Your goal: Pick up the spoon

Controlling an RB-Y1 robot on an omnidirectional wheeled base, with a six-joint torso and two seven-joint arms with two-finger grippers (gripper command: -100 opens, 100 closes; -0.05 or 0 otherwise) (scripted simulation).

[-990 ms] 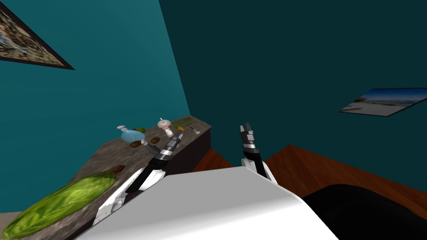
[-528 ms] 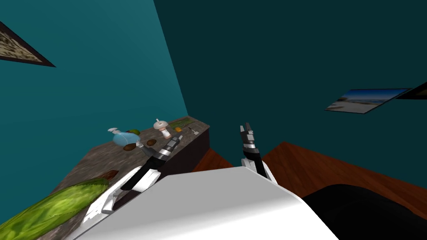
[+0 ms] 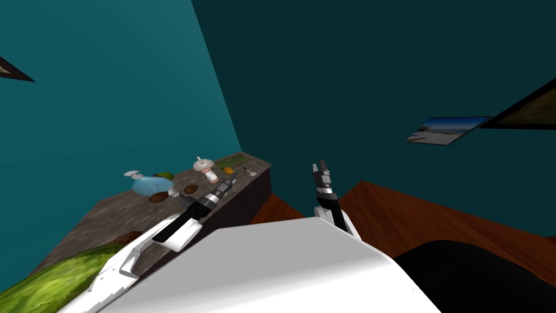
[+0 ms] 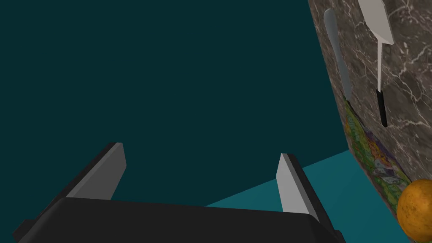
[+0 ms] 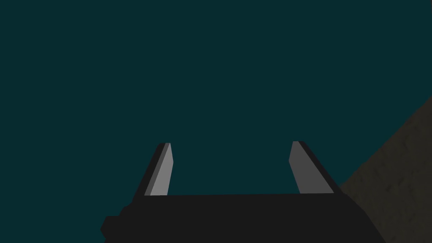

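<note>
I am looking down at a mottled brown stone counter (image 3: 108,212) set against teal walls. My left gripper (image 3: 231,182) reaches out along the counter's front edge and hovers just short of a small orange (image 3: 229,169). In its wrist view the left gripper (image 4: 201,151) has its two blades spread wide with nothing between them, and they point at the dark teal wall.

The spoon (image 4: 379,67) lies flat on the counter (image 4: 405,84) beyond the orange (image 4: 415,206). It has a pale broad head, a thin neck and a black handle, with the handle end nearer the orange. From the head camera the spoon (image 3: 250,171) is just past the orange, and nothing grips it.

A grey table knife (image 4: 339,59) lies beside the spoon, farther from the orange. Its tip overlaps a colourful mat (image 4: 371,156) that runs up to the orange.

My right gripper (image 3: 320,166) is raised well off the counter, far from the orange. The right gripper (image 5: 231,143) also has its blades apart and holds nothing.
</note>
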